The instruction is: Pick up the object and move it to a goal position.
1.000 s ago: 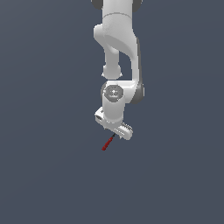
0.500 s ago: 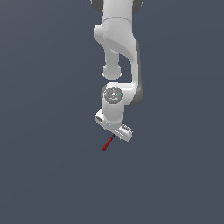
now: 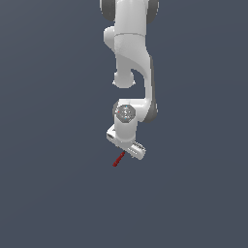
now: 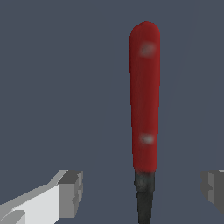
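The object is a thin tool with a red handle [image 3: 117, 159] lying on the dark grey floor. In the wrist view the red handle [image 4: 145, 96] runs lengthwise and its dark metal end [image 4: 144, 197] sits between my fingers. My white gripper [image 3: 125, 152] hangs straight over the tool's metal end, which it hides in the exterior view. The gripper [image 4: 142, 192] is open, with one grey fingertip [image 4: 70, 192] on each side of the tool and clear gaps to it. I cannot tell whether the fingertips reach the floor.
The floor [image 3: 58, 193] is a plain dark grey surface with nothing else on it in view. The white arm [image 3: 131, 53] comes down from the top of the exterior view.
The arm has come down a little, bringing the open gripper lower over the tool. The tool has not moved.
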Tool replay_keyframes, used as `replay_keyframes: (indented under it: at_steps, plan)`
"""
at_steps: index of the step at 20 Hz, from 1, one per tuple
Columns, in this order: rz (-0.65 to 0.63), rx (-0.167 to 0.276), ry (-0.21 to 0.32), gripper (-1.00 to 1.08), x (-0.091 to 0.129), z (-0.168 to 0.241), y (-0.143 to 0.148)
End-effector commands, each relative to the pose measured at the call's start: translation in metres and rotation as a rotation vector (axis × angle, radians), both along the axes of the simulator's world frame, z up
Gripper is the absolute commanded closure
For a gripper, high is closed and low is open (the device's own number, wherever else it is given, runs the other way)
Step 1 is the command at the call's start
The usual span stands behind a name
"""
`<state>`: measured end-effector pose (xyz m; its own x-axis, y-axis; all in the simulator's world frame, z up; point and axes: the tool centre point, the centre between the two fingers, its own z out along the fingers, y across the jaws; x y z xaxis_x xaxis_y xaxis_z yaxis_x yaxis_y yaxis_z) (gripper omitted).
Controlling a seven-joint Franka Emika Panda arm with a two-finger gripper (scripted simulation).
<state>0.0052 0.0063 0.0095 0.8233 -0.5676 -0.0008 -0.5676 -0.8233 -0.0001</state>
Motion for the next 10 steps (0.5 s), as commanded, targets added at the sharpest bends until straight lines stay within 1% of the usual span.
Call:
replay_keyframes:
  at_steps: [1, 2, 10]
  plan:
    - [-0.001, 0.0, 0.0, -0.92, 0.0007, -0.0033, -0.0005]
    - [-0.001, 0.0, 0.0, 1.08, 0.0007, -0.0033, -0.0005]
    - [-0.001, 0.0, 0.0, 1.08, 0.0007, -0.0033, -0.0005]
